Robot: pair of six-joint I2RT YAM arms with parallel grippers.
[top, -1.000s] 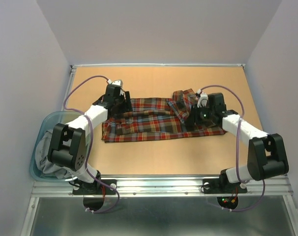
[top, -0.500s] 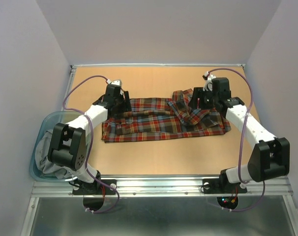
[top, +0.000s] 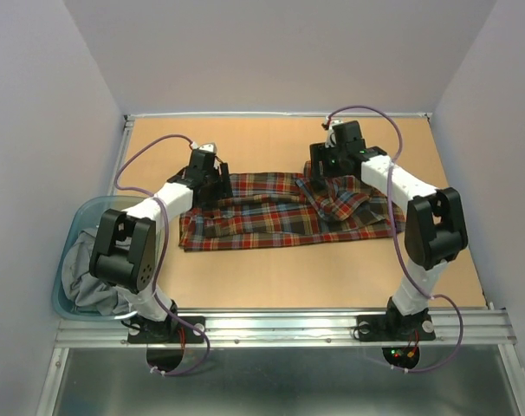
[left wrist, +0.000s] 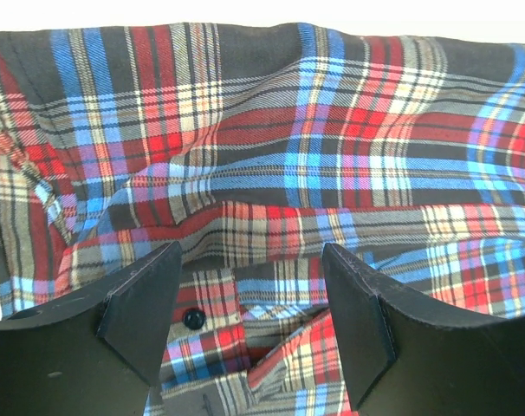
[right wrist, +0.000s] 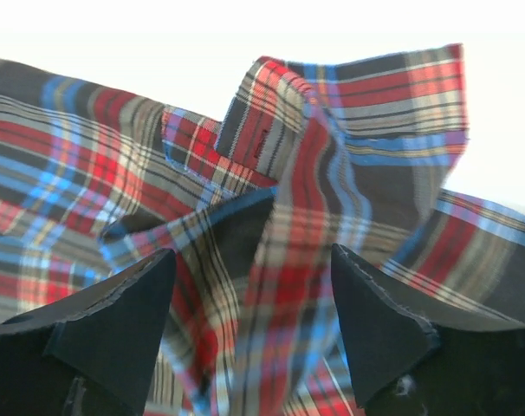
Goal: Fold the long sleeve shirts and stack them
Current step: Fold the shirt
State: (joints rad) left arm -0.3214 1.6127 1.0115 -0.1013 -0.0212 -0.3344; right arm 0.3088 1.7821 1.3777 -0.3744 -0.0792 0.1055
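A red, navy, brown and yellow plaid long sleeve shirt [top: 271, 217] lies spread across the middle of the table, with bunched folds at its right end [top: 340, 201]. My left gripper [top: 216, 184] is open, low over the shirt's far left corner. In the left wrist view [left wrist: 249, 260] its jaws straddle plaid cloth with a black button [left wrist: 193, 318]. My right gripper [top: 327, 172] is open over the far right folds. In the right wrist view [right wrist: 252, 260] its jaws stand either side of a raised ridge of plaid cloth [right wrist: 288, 199]. Neither gripper holds anything.
A translucent blue bin [top: 65, 247] stands at the table's left near corner with grey cloth [top: 87, 282] in it. Lavender walls close in the left, right and back. A metal rail [top: 280, 325] runs along the near edge.
My right arm has swung from the shirt's right end back, over the far right folds. The left arm has barely moved.
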